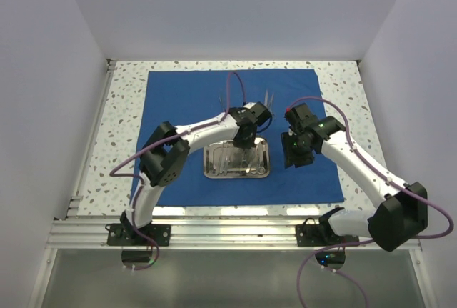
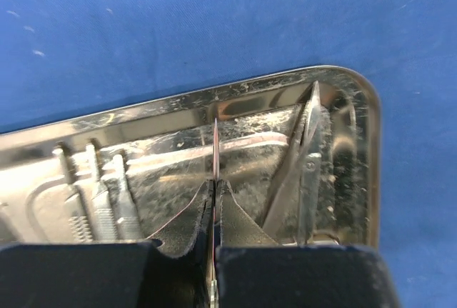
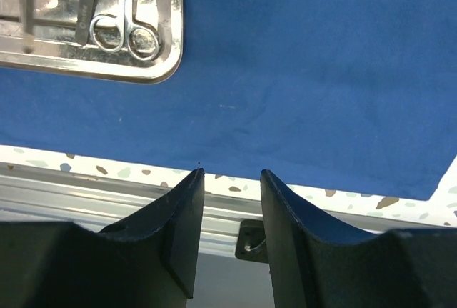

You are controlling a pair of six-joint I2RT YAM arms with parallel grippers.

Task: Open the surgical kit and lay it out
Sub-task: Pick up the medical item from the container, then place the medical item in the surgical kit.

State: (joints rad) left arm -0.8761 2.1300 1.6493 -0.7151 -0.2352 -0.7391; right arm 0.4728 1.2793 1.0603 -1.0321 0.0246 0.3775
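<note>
A: Left fingers [image 2: 227,208] first, they're right at the lens. State?
B: Pressed together, with a thin instrument [image 2: 216,147] pinched edge-on between the tips. Its point sticks out toward 12 o'clock.
A: Over what?
B: The steel tray [image 2: 365,118]. Its rounded corner sits at 1 o'clock in the left wrist view. Scissors [image 2: 305,154] lie inside along the 3 o'clock wall, tips toward 12. A few ribbed handles [image 2: 106,197] lie side by side at 9 o'clock.
A: Right fingers [image 3: 184,222]?
B: Apart, nothing between them. They hang above the 6 o'clock edge of the blue cloth [image 3: 307,72]. A strip of speckled table [image 3: 357,197] and an aluminium rail [image 3: 78,195] show under them.
A: Does that view catch the tray?
B: Only a corner, at 11 o'clock, with ring handles [image 3: 127,35] lying in it.
A: Layout from the top view?
B: The cloth is spread flat over the table. The tray sits on it, a bit toward 6 o'clock of the middle. Left fingers are at the tray's 12 o'clock rim. Right fingers are at its 3 o'clock, just off the edge and not touching.
A: Anything else on the cloth?
B: Slender silver pieces [image 1: 268,98] at 12 o'clock of the tray, well apart from it. Too small to name.
</note>
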